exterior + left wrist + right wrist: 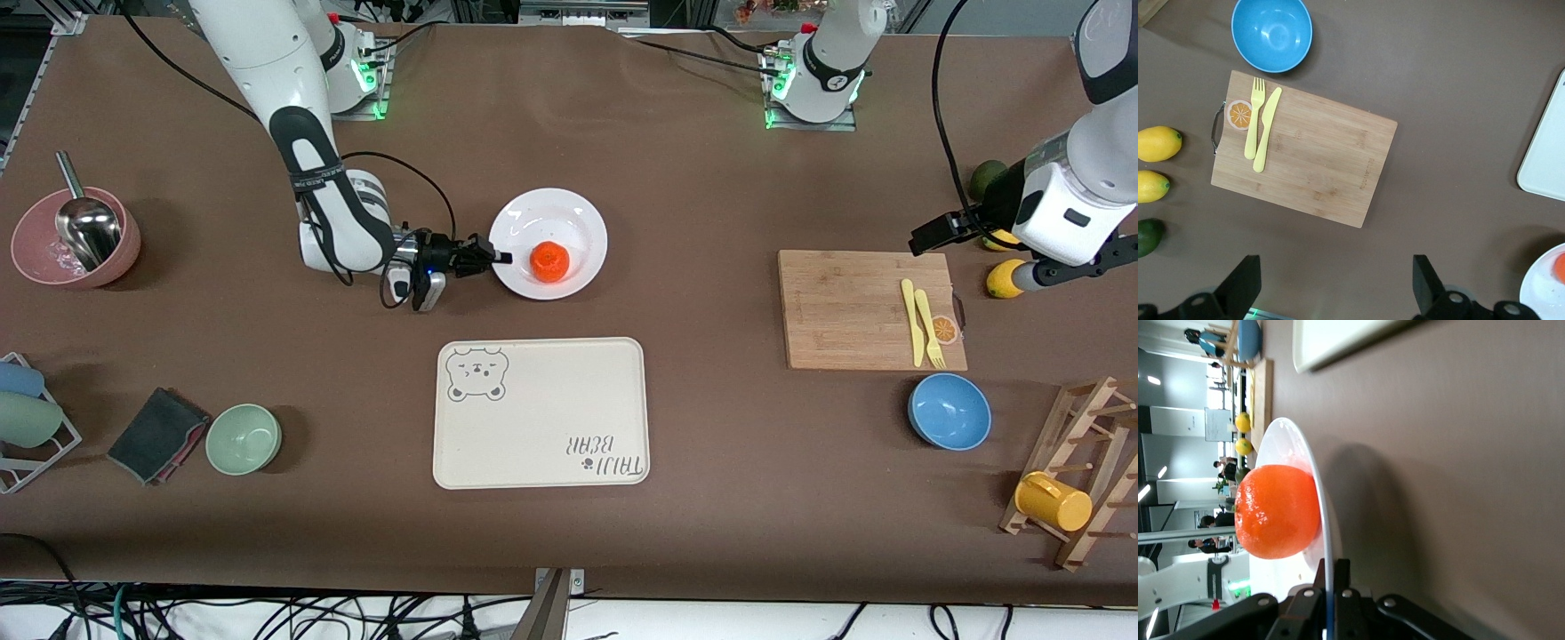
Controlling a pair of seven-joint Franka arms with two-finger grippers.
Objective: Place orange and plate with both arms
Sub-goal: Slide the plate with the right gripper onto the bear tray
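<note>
On the plate sits the orange; the right gripper pinches the plate's rim between its fingers. Over the cutting board's edge, the left gripper waits, fingers wide.

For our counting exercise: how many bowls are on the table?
3. A pink bowl holding a metal scoop and a green bowl sit toward the right arm's end; a blue bowl sits near the cutting board, closer to the front camera.

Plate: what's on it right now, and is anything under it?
The orange sits on the plate, off center. The right gripper is shut on the plate's rim. The table under the plate is bare.
</note>
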